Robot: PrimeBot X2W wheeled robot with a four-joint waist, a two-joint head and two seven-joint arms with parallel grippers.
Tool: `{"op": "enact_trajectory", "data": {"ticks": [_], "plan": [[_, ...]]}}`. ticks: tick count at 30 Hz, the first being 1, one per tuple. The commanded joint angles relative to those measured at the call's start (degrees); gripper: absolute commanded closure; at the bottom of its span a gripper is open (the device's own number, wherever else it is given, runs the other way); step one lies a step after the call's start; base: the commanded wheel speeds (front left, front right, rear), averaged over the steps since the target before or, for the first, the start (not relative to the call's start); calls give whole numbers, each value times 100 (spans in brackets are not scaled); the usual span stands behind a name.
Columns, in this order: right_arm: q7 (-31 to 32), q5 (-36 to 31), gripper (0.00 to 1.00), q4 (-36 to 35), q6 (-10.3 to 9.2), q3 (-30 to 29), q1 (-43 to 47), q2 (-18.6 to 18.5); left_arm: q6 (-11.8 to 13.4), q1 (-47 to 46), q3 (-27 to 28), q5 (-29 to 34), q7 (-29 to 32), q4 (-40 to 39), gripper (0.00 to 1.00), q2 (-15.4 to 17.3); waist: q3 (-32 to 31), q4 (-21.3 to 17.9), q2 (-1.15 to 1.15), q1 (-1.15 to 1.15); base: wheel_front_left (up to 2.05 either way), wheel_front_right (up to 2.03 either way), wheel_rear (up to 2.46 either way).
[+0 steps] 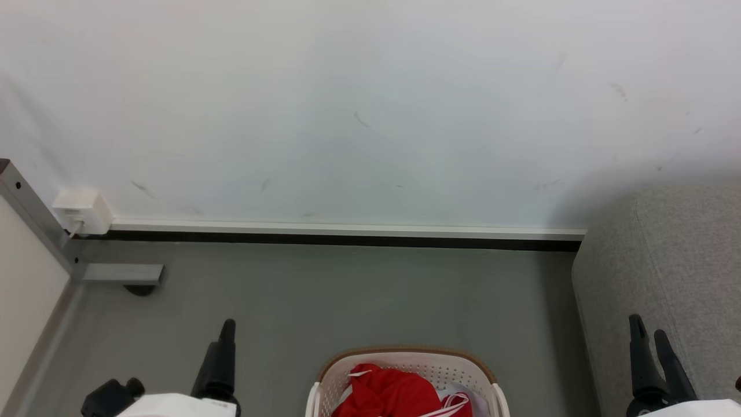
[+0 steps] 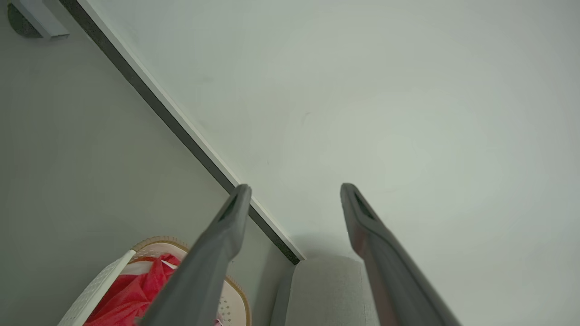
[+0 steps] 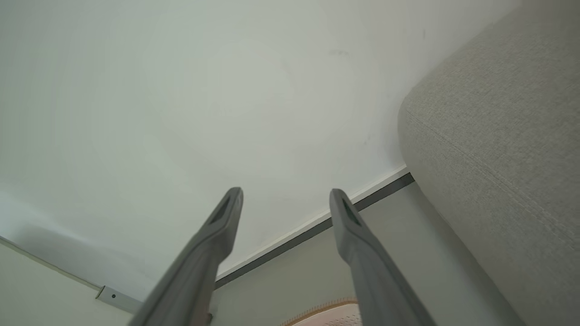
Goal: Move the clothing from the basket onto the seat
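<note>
Head view: clothing (image 1: 386, 394) is sitting bunched in the basket (image 1: 405, 354), which is standing on the floor (image 1: 347, 289) straight ahead at the bottom edge. Seat (image 1: 666, 260) is standing off to the right, apart from the basket. Right jaws are hanging in front of the seat and left jaws over bare floor, neither touching anything.

Left wrist view: left jaws are standing spread wide and empty. Basket and red fabric are showing low behind one finger.

Right wrist view: right jaws are also released and empty, pointing at the wall (image 3: 226, 90), seat alongside.

My read: reach isn't begun yet. Next move is calling for bending down, bringing one arm's jaws over the basket, pinching the red fabric and lifting clear of the rim.
</note>
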Motion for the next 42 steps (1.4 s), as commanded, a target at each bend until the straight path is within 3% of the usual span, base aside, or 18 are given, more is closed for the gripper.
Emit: {"op": "enact_trajectory", "data": {"ticks": [1, 18, 42], "plan": [[-80, -313, 0, -109, -4, 27, -30, -85, 24, -15, -42, 303, -79, -102, 0, 48, -1, 9, 0, 0, 0, 0, 0], [-390, -1999, 0, -190, -6, 160, 53, -158, 245, 72, -297, 2066, -395, -266, 0, 58, -21, 73, 0, 0, 0, 0, 0], [-743, -3320, 0, -218, -9, 164, 197, -117, 316, 205, -398, 3751, -748, -223, 0, 71, -59, 156, 0, 0, 0, 0, 0]]}}
